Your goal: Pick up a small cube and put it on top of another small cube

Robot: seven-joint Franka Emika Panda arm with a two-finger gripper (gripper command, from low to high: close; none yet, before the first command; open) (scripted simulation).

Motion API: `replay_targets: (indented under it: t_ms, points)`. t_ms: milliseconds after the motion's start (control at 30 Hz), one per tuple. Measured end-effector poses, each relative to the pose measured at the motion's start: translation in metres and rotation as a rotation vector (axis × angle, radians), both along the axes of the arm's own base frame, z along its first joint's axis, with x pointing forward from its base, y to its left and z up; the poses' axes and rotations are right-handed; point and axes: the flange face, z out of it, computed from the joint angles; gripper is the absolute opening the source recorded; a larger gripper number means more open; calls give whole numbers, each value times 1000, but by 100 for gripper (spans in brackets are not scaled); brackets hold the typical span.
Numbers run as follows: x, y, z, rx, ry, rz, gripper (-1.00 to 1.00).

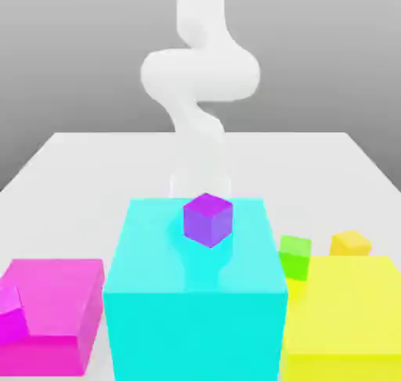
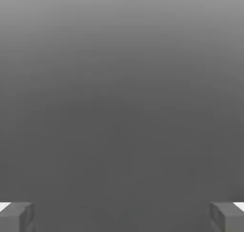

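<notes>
The small orange-yellow cube [image 1: 350,243] rests on the table at the exterior view's right, just behind the big yellow block [image 1: 345,317]. The small green cube [image 1: 295,256] sits beside it, against the yellow block's far corner. A small purple cube [image 1: 208,219] stands on top of the big cyan block [image 1: 196,309]. The white arm [image 1: 200,74] comes down behind the cyan block, its lower end just beyond the purple cube. In the hand view my gripper [image 2: 122,216] is open, its fingertips [image 2: 16,216] far apart with nothing between them, facing a plain grey background.
A big magenta block [image 1: 55,313] stands at the exterior view's left with a small magenta cube [image 1: 9,315] at its near corner. The three big blocks line the front of the white table [image 1: 94,176]. Bare tabletop stretches behind them.
</notes>
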Motion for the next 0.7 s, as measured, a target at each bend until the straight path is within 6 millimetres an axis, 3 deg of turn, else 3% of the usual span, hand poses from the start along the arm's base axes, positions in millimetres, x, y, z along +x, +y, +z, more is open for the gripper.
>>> replay_targets:
  t_ms: [167, 333, 500, 700]
  points:
    - [35, 73, -97, -69, 134, 31, 0]
    - [41, 133, -197, -120, 262, 77, 0]
    - [17, 183, -293, -150, 387, 138, 0]
    - [-44, 230, -390, -157, 535, 229, 0]
